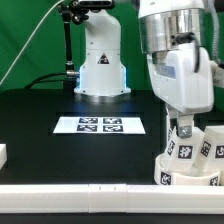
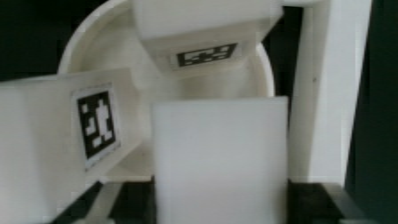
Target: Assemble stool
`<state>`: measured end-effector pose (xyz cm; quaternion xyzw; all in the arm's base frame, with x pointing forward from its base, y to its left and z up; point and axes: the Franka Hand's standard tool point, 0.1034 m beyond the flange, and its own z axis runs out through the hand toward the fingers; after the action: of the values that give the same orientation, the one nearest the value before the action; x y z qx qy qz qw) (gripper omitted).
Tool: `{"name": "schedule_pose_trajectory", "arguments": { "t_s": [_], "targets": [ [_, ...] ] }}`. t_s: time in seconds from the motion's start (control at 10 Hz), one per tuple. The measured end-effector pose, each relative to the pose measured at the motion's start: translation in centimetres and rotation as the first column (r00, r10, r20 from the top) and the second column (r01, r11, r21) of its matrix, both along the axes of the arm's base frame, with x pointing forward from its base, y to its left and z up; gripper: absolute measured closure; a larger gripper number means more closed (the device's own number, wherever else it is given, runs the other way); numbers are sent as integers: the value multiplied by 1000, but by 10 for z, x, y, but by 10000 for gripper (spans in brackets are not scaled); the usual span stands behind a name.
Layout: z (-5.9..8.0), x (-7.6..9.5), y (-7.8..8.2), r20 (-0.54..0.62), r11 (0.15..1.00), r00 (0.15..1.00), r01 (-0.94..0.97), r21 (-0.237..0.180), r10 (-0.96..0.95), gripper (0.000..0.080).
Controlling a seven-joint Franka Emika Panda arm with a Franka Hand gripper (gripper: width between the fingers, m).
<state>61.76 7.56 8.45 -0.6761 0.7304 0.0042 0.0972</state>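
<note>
My gripper is at the exterior view's right, low over the stool parts near the table's front edge. It is shut on a short white leg, which stands upright between the fingers. In the wrist view my gripper has this leg filling the gap between the jaws. Under and around it is the white round seat with square tags. In the wrist view a tagged white leg leans inside the seat's curved rim, and another tagged white leg lies beside the held one.
The marker board lies flat mid-table. A long white bar edges the table's front, and a small white piece sits at the exterior view's left. The arm's white base stands at the back.
</note>
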Motion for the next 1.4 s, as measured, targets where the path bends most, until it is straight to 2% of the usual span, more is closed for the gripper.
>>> {"name": "schedule_pose_trajectory", "arguments": {
  "t_s": [0.2,0.6,0.7,0.8,0.9,1.0,1.2,1.4],
  "targets": [
    [-1,-1,5,-26,981,982,187,45,-186,462],
    [1,-3,9,-96,949,949,308,67,-301,462],
    [1,-3,10,-95,950,950,304,67,-297,388],
    [2,-3,11,-98,959,958,275,63,-268,388],
    [8,-1,16,-110,970,968,235,67,-227,212],
    [17,2,21,-113,972,971,222,78,-212,160],
    [28,4,25,-72,994,995,78,81,-72,153],
    [24,3,24,-54,997,998,-28,71,32,150]
  ]
}}
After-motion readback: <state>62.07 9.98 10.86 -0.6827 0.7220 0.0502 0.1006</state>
